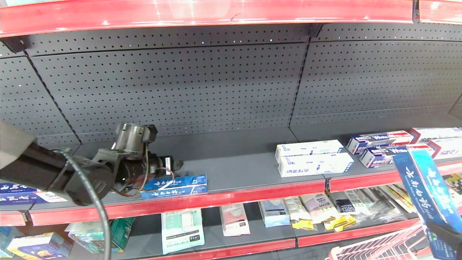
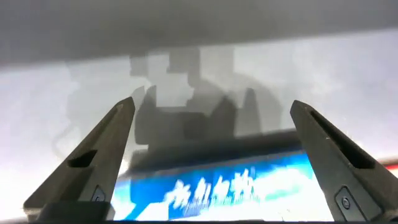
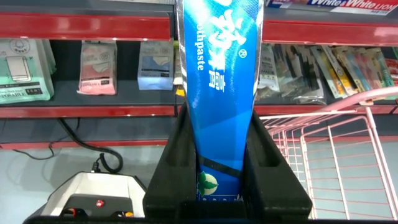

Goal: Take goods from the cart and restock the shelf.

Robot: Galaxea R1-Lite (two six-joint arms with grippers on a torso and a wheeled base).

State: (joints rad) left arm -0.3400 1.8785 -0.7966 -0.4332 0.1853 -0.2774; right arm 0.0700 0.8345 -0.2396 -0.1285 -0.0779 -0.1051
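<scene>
Below the shelf's red lip (image 1: 216,198), over the cart (image 1: 379,245), the right gripper (image 3: 217,162) is clamped tight on an upright blue toothpaste box (image 3: 217,93). Just behind that lip, the left gripper (image 2: 211,112) stands spread wide by the laid blue box (image 1: 177,186), apparently gripping nothing — best withdrawn straight, without nudging it.

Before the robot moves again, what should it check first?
1. Left tool open: ok, its fingers stand apart on either side of the blue box.
2. Blue box lying flat on the shelf: ok, near the front edge.
3. Left tool clear of that box: cannot tell.
4. Right tool gripping the second blue box: ok, held upright above the cart.
5. Room on the shelf: ok, bare space between the blue box and the white boxes.
</scene>
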